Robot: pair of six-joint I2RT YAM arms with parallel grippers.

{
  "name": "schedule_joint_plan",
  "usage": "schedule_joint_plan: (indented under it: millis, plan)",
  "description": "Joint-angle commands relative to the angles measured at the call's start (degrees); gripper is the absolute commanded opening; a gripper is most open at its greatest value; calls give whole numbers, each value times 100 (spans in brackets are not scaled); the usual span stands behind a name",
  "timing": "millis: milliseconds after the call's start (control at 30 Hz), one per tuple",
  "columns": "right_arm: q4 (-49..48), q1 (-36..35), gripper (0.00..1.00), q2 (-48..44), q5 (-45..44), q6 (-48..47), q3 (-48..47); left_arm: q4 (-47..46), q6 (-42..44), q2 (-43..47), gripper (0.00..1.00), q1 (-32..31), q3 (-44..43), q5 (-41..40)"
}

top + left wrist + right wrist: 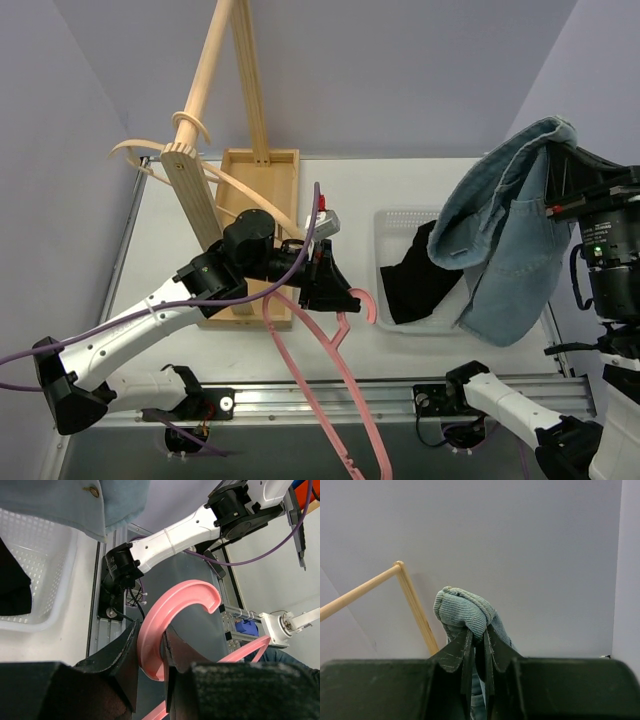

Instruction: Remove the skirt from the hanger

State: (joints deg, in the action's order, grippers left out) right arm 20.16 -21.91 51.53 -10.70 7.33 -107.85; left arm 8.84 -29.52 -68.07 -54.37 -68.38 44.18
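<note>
Denim skirt [465, 611] pinched by right tool [478, 631]; overhead, it drapes.

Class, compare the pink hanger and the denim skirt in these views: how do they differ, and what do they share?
The pink hanger is a thin rigid frame; the denim skirt is soft, bunched cloth. The hanger is held mid-table; the skirt hangs at the right over the white basket. Shared: each is pinched between fingers, the hanger by the left gripper, the skirt by the right gripper.
</note>
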Motion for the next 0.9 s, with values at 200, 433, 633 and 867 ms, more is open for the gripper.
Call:
schedule_joint_plan:
  millis: [200, 433, 633, 867]
  plan:
    - [-1155, -41, 0, 252, 419, 66, 1090, -330, 25, 5, 2, 23, -97, 108]
    - [-1515, -41, 0, 349, 227, 137, 1618, -278, 25, 207, 2, 23, 88, 73]
    - [-1709, -41, 0, 68, -467, 84, 2584, -190, 43, 321, 2, 23, 158, 55]
    - [-1376, -33, 0, -301, -1003, 93, 3156, -119, 43, 418, 2, 23, 272, -15]
